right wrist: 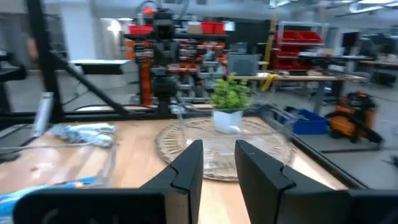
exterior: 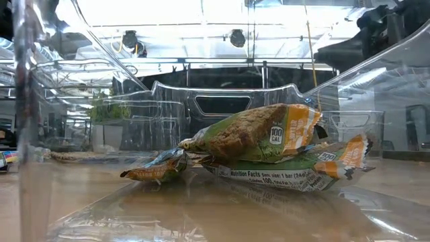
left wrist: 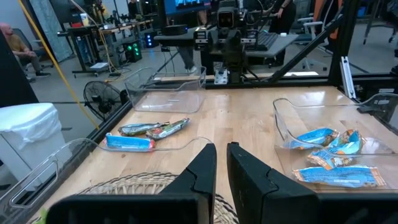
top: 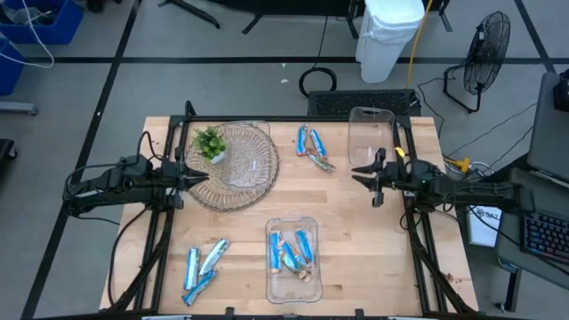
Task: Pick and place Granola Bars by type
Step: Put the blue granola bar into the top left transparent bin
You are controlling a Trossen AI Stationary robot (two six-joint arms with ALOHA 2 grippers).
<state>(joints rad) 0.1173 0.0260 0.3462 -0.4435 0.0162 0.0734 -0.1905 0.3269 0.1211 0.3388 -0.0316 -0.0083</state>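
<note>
The wooden table (top: 356,240) spreads under me with a woven tray (top: 233,191) on my left side, holding a clear bin (top: 249,160) and a small green plant (top: 210,142), an empty clear bin (top: 371,133) at the far right and a clear tub (top: 293,284) at the near edge. The Granola Bars (top: 292,251) lie partly in that near tub, with loose clusters at the far middle (top: 314,147) and near left (top: 202,267). My left gripper (top: 197,175) hovers over the woven tray's edge with fingers (left wrist: 202,174) a narrow slit apart, and my right gripper (top: 360,173) hangs beside the empty bin, fingers (right wrist: 186,163) slightly parted, neither holding anything.
</note>
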